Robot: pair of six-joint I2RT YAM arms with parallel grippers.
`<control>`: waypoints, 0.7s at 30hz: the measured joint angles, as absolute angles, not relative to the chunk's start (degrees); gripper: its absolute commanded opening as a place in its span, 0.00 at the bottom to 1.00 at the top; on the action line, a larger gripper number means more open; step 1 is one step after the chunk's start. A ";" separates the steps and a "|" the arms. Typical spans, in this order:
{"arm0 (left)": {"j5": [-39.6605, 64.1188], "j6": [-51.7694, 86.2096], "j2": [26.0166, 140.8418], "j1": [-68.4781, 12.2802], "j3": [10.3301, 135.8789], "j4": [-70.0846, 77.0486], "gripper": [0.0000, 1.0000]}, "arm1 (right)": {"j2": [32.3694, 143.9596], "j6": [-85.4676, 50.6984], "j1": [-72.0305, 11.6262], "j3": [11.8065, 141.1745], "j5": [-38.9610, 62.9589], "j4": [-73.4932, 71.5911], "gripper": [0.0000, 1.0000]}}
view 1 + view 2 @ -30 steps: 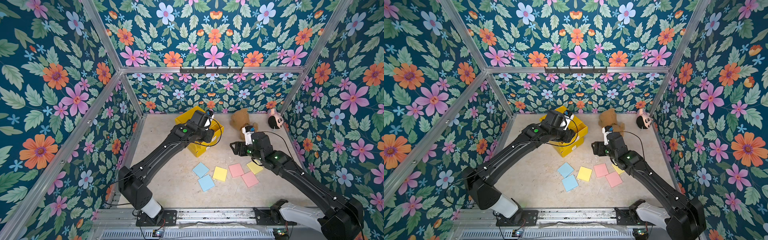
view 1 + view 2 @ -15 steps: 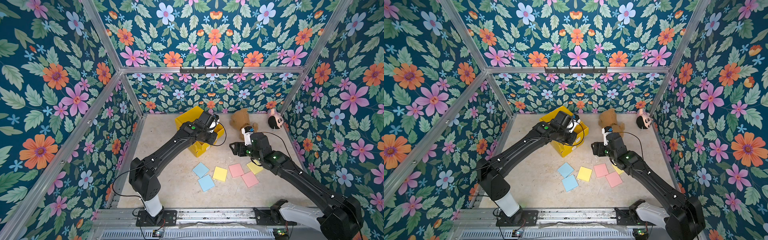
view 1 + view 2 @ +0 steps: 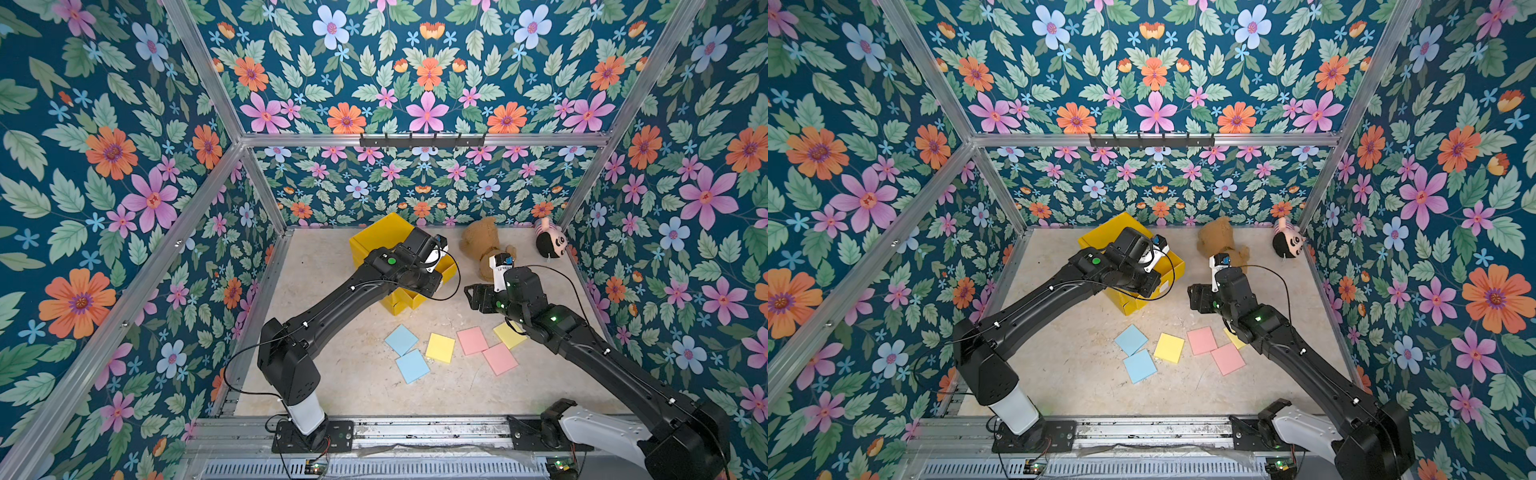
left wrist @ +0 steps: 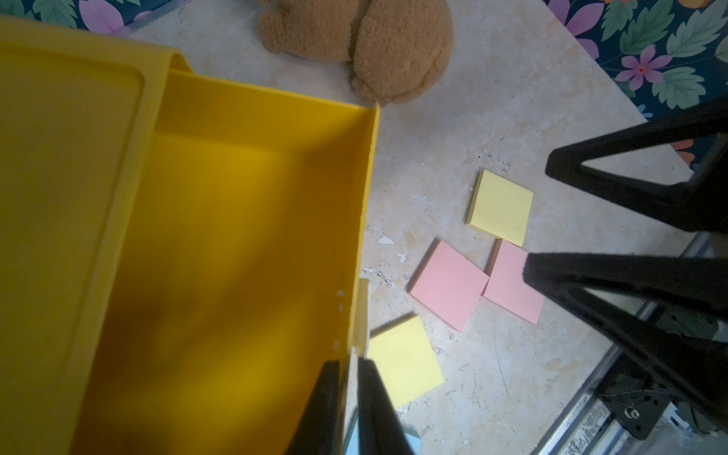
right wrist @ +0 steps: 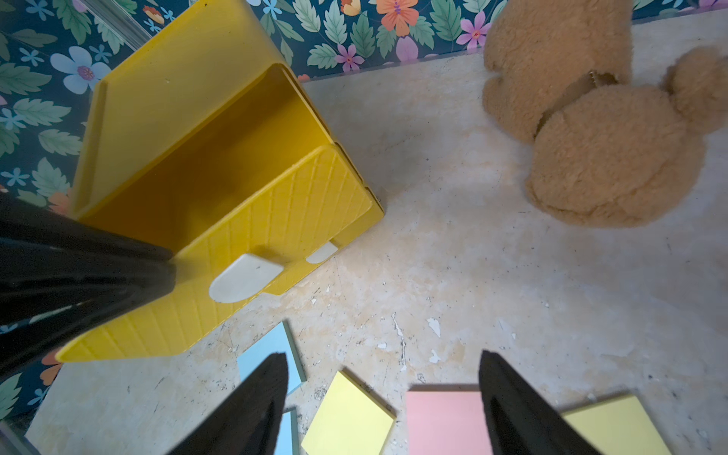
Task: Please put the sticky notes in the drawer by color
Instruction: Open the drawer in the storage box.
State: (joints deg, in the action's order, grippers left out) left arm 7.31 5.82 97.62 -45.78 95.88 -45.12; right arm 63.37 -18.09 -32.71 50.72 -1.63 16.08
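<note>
Now, left tool [image 4: 350, 364]: clamped on the front wall of the top drawer [image 4: 236, 244], one finger inside it and one outside, just beside the white tab handle [image 5: 244, 275]; in both top views the wrist lies over the cabinet and hides the grip
right tool [image 5: 382, 360]: jaws spread wide, holding nothing; it hangs over the tabletop [image 3: 332, 374] just right of the pulled-out drawer, on the far side of the notes
drawer cabinet [image 3: 376, 241]: bright yellow, standing at the far left-centre of the tabletop, near the back wall; its top drawer is pulled out toward the near right; a second white tab [image 5: 321, 252] shows on the drawer front below
blue pair: far blue note [image 3: 401, 339] and near blue note [image 3: 412, 365] lie flat on the near side of the cabinet, meeting at a corner
yellow pair: left yellow note [image 3: 441, 348] lies just right of the blue ones; right yellow note [image 3: 509, 334] lies farthest right, partly hidden by the right arm [image 3: 582, 345]
pink pair: left pink note [image 3: 472, 340] and right pink note [image 3: 500, 358] lie between the yellow ones, corners touching
teddy bear [image 3: 478, 241]: brown plush, far centre, right of the cabinet and apart from it
doll [image 3: 550, 243]: small plush in the far right corner
</note>
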 measured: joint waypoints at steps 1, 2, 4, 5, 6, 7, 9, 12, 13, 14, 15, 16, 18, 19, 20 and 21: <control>7.14 5.80 97.62 -45.78 95.79 -45.30 0.32 | 63.29 -18.11 -32.71 50.70 -1.93 16.21 0.81; 7.14 5.82 97.60 -45.78 95.72 -45.34 0.35 | 63.11 -18.11 -32.71 50.61 -2.33 16.25 0.81; 7.14 5.87 97.43 -45.74 95.70 -45.36 0.44 | 62.43 -18.61 -32.73 50.43 -3.66 16.71 0.83; 7.11 5.85 97.23 -45.74 95.70 -45.34 0.46 | 61.89 -19.27 -32.73 50.35 -4.71 16.95 0.86; 7.16 5.91 96.88 -45.76 95.79 -45.36 0.49 | 61.08 -20.27 -32.73 50.11 -6.04 17.04 0.87; 7.18 5.98 96.38 -45.76 96.01 -45.39 0.53 | 59.90 -21.02 -32.71 49.71 -7.64 17.23 0.88; 7.18 6.13 94.94 -45.76 96.29 -44.93 0.56 | 57.25 -22.90 -32.60 48.49 -10.81 17.93 0.90; 7.14 7.25 92.09 -45.76 96.49 -43.59 0.69 | 53.45 -26.15 -31.53 45.60 -15.09 19.97 0.93; 7.07 7.53 91.13 -45.78 96.49 -42.89 0.72 | 52.53 -27.70 -30.41 44.49 -16.01 20.95 0.94; 6.90 7.62 90.39 -45.80 96.47 -42.39 0.77 | 51.90 -28.91 -28.97 43.40 -16.45 21.76 0.94; 6.85 7.90 89.54 -45.84 96.38 -41.85 0.82 | 51.27 -29.95 -26.76 41.93 -16.45 22.68 0.94; 6.52 8.54 88.68 -45.98 96.14 -41.17 0.86 | 50.68 -31.31 -24.49 40.36 -16.40 23.83 0.95; 5.67 8.88 87.05 -46.68 94.96 -39.42 0.94 | 49.76 -33.74 -20.53 37.45 -15.88 25.39 0.96; 5.67 8.86 86.28 -47.27 94.11 -38.68 0.97 | 49.39 -34.57 -18.68 36.01 -14.87 26.20 0.96; 5.67 8.91 85.56 -47.94 93.08 -37.63 0.99 | 49.21 -35.31 -17.17 34.74 -14.11 26.39 0.96; 5.67 9.08 84.77 -48.86 91.72 -36.32 0.99 | 49.19 -35.99 -15.57 33.41 -12.88 26.37 0.96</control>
